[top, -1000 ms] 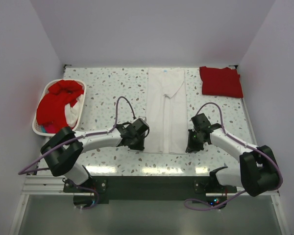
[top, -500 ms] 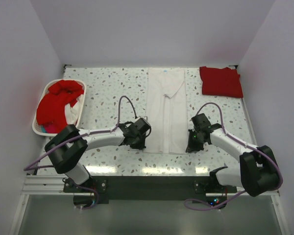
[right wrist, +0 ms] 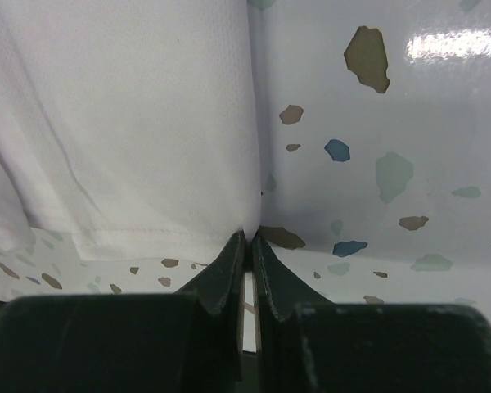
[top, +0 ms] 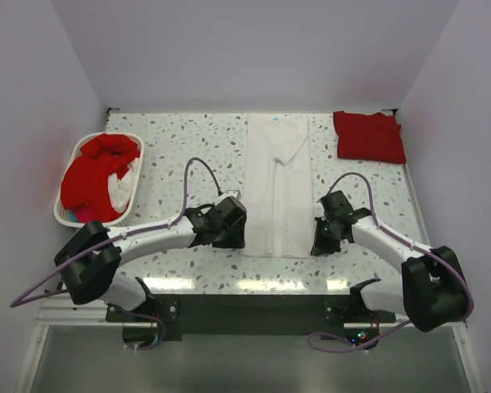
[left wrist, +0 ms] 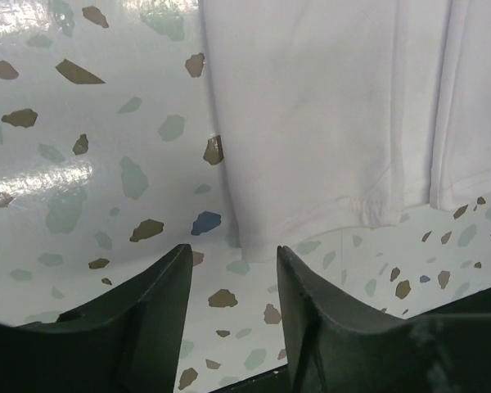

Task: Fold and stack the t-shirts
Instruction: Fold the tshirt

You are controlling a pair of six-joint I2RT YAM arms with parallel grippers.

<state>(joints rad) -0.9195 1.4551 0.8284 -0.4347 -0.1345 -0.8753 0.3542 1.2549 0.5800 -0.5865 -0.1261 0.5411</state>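
A white t-shirt (top: 278,184), folded into a long strip, lies flat mid-table with its hem toward me. My left gripper (top: 232,237) is open just off the hem's left corner; in the left wrist view the cloth's corner shows between its open fingertips. My right gripper (top: 317,240) is at the hem's right corner. In the right wrist view it (right wrist: 250,236) is shut, pinching the edge of the shirt (right wrist: 123,123). A folded red t-shirt (top: 368,135) lies at the back right.
A white oval basket (top: 63,216) at the left table edge holds a heap of red t-shirts (top: 96,168) with some white cloth. Speckled tabletop (top: 188,147) shows between basket and white shirt. Walls close in on three sides.
My left gripper's jaws have opened and sit just clear of the hem corner, and its arm has swung outward to the left. The right gripper stays pinched on the shirt edge.
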